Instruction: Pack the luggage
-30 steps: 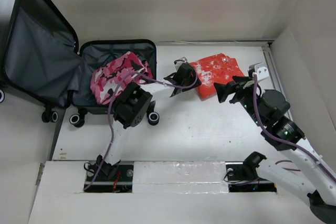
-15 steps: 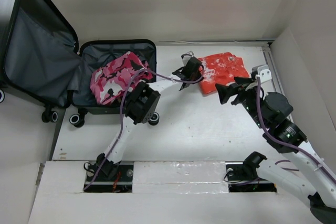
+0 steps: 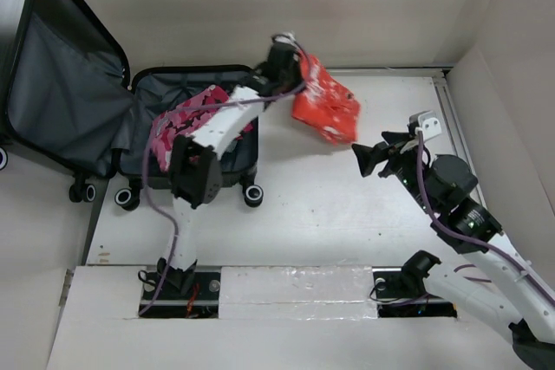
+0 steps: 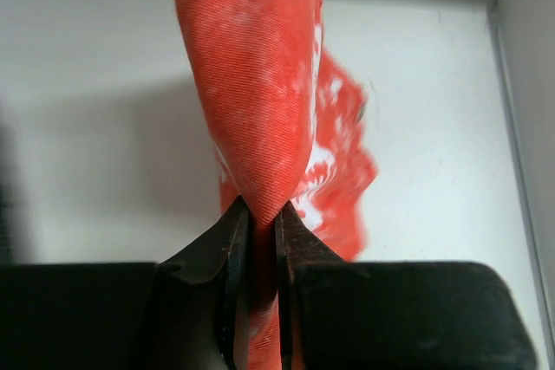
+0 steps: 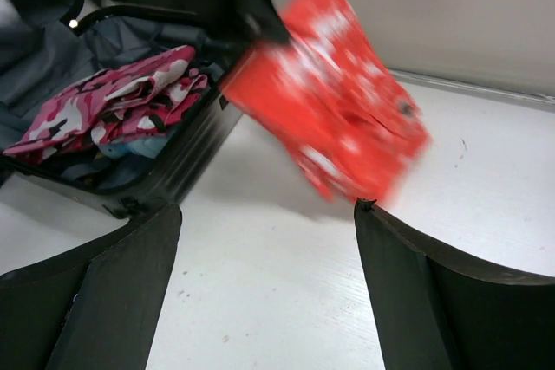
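Note:
The luggage (image 3: 143,158) lies open at the left, its lid (image 3: 65,84) leaning back, with a pink camouflage garment (image 3: 186,123) inside; it also shows in the right wrist view (image 5: 173,175). My left gripper (image 3: 290,62) is shut on a red-and-white garment (image 3: 325,106) and holds it hanging in the air just right of the luggage. In the left wrist view my left gripper (image 4: 263,214) pinches the red cloth (image 4: 260,75). My right gripper (image 3: 368,159) is open and empty over the table, below and right of the hanging garment (image 5: 334,101).
White walls close the table (image 3: 347,214) at the back and right. The luggage's caster wheels (image 3: 252,196) stand at its near edge. A blue item (image 5: 130,146) lies under the pink garment in the luggage.
My left gripper has lifted the red garment off the table and carried it up and left toward the luggage. My right gripper has stayed nearly in place.

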